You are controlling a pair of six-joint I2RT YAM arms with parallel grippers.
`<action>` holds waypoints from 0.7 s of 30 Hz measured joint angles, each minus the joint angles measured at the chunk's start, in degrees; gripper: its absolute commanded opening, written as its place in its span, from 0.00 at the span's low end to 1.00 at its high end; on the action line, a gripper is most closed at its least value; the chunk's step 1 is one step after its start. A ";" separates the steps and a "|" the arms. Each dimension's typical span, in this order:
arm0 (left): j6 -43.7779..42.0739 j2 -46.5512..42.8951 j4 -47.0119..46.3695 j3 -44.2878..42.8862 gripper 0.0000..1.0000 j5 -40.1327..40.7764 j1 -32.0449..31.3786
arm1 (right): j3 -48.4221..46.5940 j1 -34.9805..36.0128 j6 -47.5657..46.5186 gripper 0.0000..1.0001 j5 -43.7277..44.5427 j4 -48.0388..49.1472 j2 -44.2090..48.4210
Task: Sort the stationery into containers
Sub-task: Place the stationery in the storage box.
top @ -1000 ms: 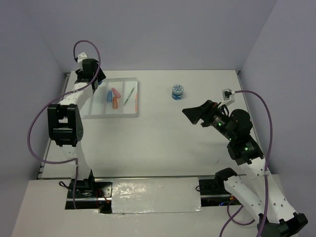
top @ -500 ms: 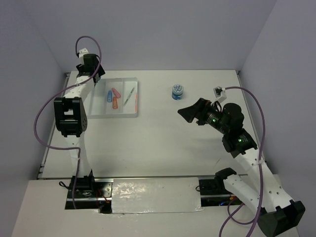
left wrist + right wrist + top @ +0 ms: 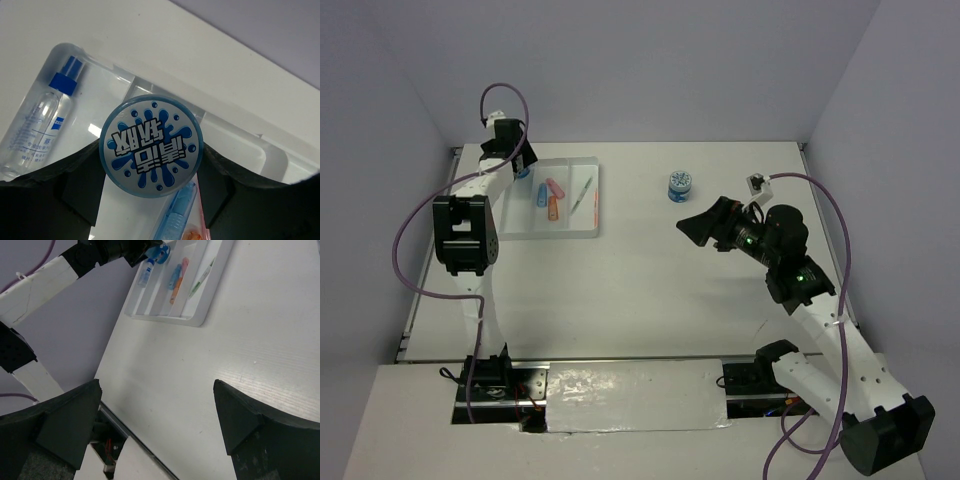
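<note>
White table and pale lilac walls give a plain scene, so you can read the tray [image 3: 570, 228] well. Your left gripper [image 3: 516, 160] hangs over the far left end of it. It pinches a blue round tub [image 3: 151, 146] by its edge, one finger on each side, with the printed face turned to the wrist camera.

I judge that the step in hand is placing this tub. In the left wrist view the tub covers the wall between two compartments. A small spray bottle [image 3: 42, 117] lies in the outermost one and a blue stubby piece [image 3: 176, 215] lies in the next. If you let go there, the tub may land on the wall and tip or roll. So first choose one compartment and shift sideways until the tub is fully over its floor. Then go low, and only then spread the fingers. How high the tub is above the tray I cannot tell from these views. A round thing rolls easily, so lay it flat if the wrist allows.

Your right gripper [image 3: 698, 226] is spread wide with nothing in it, above bare table and well apart from the tray. The second blue tub [image 3: 680, 186] stands on the table near it, toward the far wall. It looks like the next thing to take.
</note>
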State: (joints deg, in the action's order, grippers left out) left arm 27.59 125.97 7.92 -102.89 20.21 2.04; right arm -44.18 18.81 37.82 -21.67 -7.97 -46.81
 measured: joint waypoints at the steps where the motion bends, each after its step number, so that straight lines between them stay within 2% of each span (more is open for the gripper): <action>1: 0.07 0.24 0.04 0.39 0.00 -0.04 0.00 | 0.17 0.00 0.00 1.00 -0.02 0.11 0.02; 7: 1.16 1.86 0.79 2.03 0.00 -0.72 0.02 | 0.70 0.00 0.02 1.00 -0.04 0.31 0.02; 9: 1.27 2.25 1.07 2.03 0.07 -0.66 0.02 | 0.72 0.00 0.04 1.00 -0.04 0.46 0.04; 10: 1.27 2.27 1.07 1.99 0.20 -0.61 0.02 | 0.76 0.00 0.07 1.00 -0.07 0.68 0.04; 12: 1.31 2.27 1.18 1.95 0.35 -0.68 0.02 | 0.92 0.00 0.17 1.00 -0.07 1.03 0.04; 13: 1.33 2.29 1.16 1.92 0.50 -0.68 0.00 | 1.07 0.00 0.20 1.00 -0.11 1.27 0.04; 14: 1.36 2.29 1.25 1.92 0.57 -0.72 0.00 | 1.22 0.00 0.22 1.00 -0.13 1.33 0.04; 15: 1.38 2.29 1.33 1.90 0.68 -0.74 0.00 | 1.42 0.00 0.20 1.00 -0.13 1.44 0.02; 16: 1.46 2.29 1.36 1.90 0.75 -0.70 0.00 | 1.55 0.00 0.20 1.00 -0.17 1.42 0.00; 21: 2.56 2.23 2.12 1.88 0.97 -0.52 -0.33 | 1.64 0.00 0.20 1.00 -0.17 2.19 -0.87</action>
State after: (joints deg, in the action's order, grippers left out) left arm 30.15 128.20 10.04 -101.01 19.68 1.72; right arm -42.54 18.81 38.02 -21.85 -5.78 -47.68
